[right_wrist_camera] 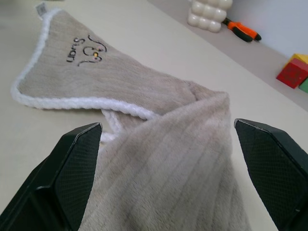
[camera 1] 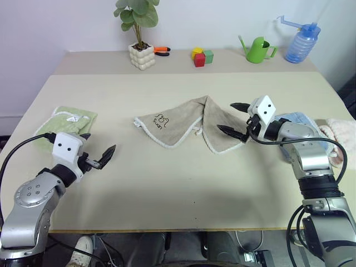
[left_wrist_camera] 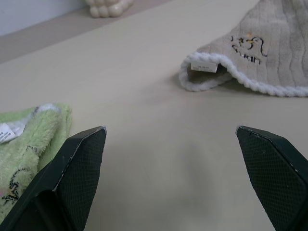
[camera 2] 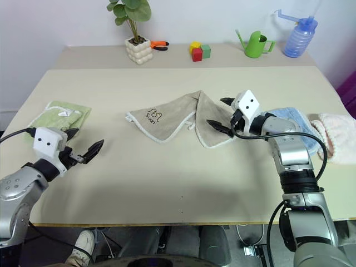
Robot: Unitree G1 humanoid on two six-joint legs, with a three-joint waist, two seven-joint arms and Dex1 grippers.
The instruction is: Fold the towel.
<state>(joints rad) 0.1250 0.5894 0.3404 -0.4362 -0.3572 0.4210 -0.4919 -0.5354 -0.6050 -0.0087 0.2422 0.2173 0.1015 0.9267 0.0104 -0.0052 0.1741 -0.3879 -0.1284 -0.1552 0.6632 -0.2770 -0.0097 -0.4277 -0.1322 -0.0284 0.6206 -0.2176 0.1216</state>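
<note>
Two grippers hang over the table (camera 1: pixel 167 211), and neither has hold of anything. Farthest left lies a light green towel (camera 1: pixel 65 123), fluffy, with a white tag, lying as a neat squarish pad near the table's edge. Just in front of it the left gripper (camera 1: pixel 95 149) hovers over bare tabletop, its black fingers spread wide and empty; their inner pads (left_wrist_camera: pixel 79 173) have a fine cross-hatched grip.

Mid-table sits the towel (camera 1: pixel 183 127), beige terry with faint ribbing and a thick whitish corded edge. It is bunched, not flat: one flap with a small dark embroidered logo (camera 1: pixel 160 120) stretches toward the left, another falls toward the right, and the two meet in a raised ridge. A small loop (camera 1: pixel 196 131) pokes out between them.

The right gripper (camera 1: pixel 238 118) is poised over the right flap, fingers as wide apart as the left's, gripping nothing; I can't tell if the lower tip touches the cloth. Beyond it lie a light blue towel (camera 1: pixel 300 119) and something pale pink and fuzzy (camera 1: pixel 340 133).

I'd say folding has barely started. Next, the right fingers need to pinch that flap's edge so the cloth can be spread or drawn across.
</note>
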